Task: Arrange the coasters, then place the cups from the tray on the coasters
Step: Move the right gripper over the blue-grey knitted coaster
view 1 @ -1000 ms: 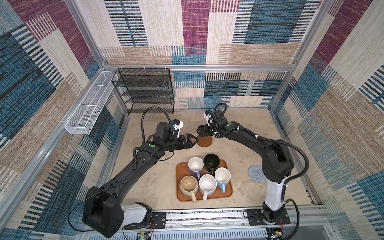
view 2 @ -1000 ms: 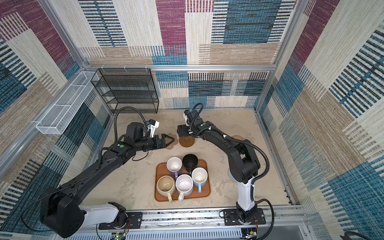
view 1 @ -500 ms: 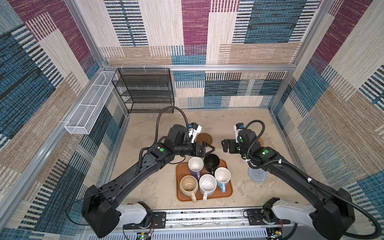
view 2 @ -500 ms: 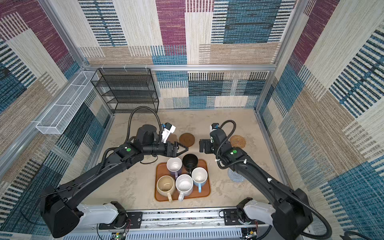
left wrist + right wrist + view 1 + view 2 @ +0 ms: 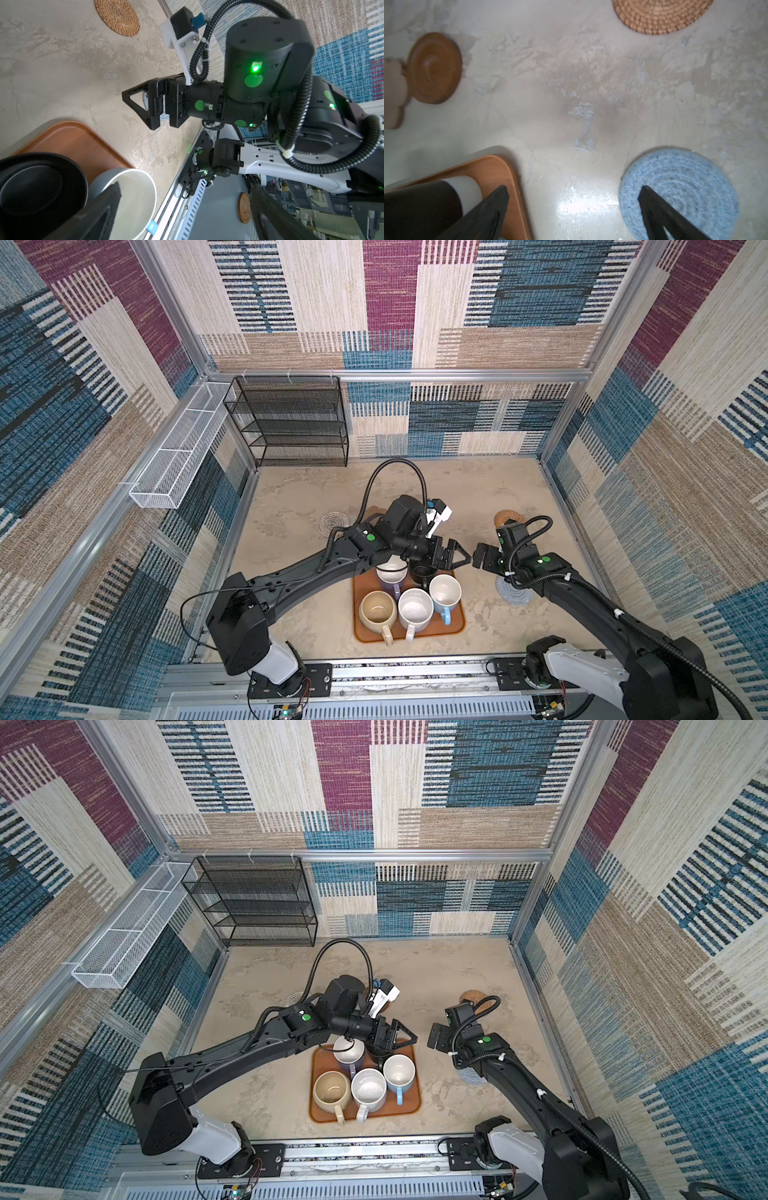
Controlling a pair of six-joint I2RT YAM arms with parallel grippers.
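Evidently poised for pickup, the left gripper (image 5: 457, 556), jaws spread and empty, hovers over the black mug (image 5: 422, 573) at the far end of the tray (image 5: 454, 625), while the right gripper (image 5: 483, 560), equally wide and empty, moves low over the table right of the tray. All five mugs (image 5: 414, 610) crowd the tray; the light blue coaster (image 5: 513, 596) and rattan coaster (image 5: 508, 515) lie well apart, leaving landing room.

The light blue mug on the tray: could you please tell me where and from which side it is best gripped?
Probably its right-hand rim wall, from above with the right end effector, one finger inside. The light blue mug stands upright at the tray's right edge; the white speckled mug and black mug crowd its left and rear.
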